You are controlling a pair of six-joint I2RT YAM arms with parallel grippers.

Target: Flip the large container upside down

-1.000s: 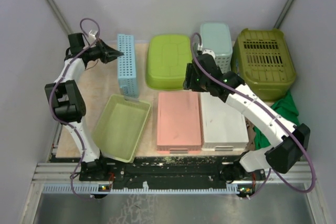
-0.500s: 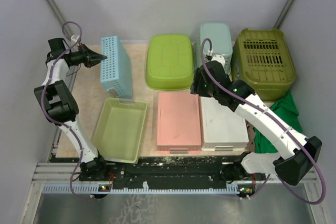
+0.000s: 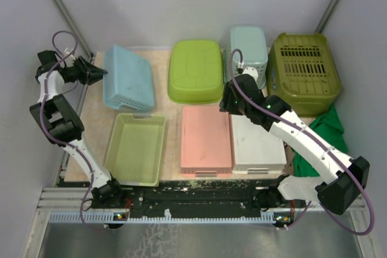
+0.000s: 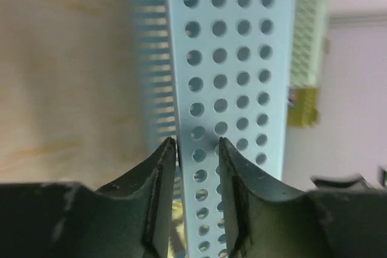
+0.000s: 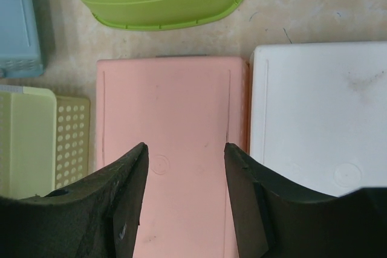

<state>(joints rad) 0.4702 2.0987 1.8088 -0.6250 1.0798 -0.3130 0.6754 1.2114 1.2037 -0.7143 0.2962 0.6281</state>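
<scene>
The large container is a light blue perforated basket [image 3: 128, 83] at the back left, lying with its base facing up and its holed side wall toward the front. My left gripper [image 3: 100, 72] sits at its left edge. In the left wrist view the jaws [image 4: 198, 149] are against the face of the basket's holed wall [image 4: 230, 58] with a small gap between them, so they are open. My right gripper [image 3: 225, 104] hovers open above the overturned pink container [image 5: 169, 107], with nothing between its fingers.
A pale yellow-green basket [image 3: 144, 117] stands upright at the front left. Overturned around it are a lime tub [image 3: 193, 70], the pink container [image 3: 205, 137], a white one [image 3: 257, 143], a teal basket [image 3: 248, 43] and an olive basket [image 3: 302, 70]. A green cloth [image 3: 329, 128] lies at the right.
The left arm swung left, tipping the blue basket from standing on edge to base up. Its jaws have opened slightly against the wall. The right arm drew back slightly.
</scene>
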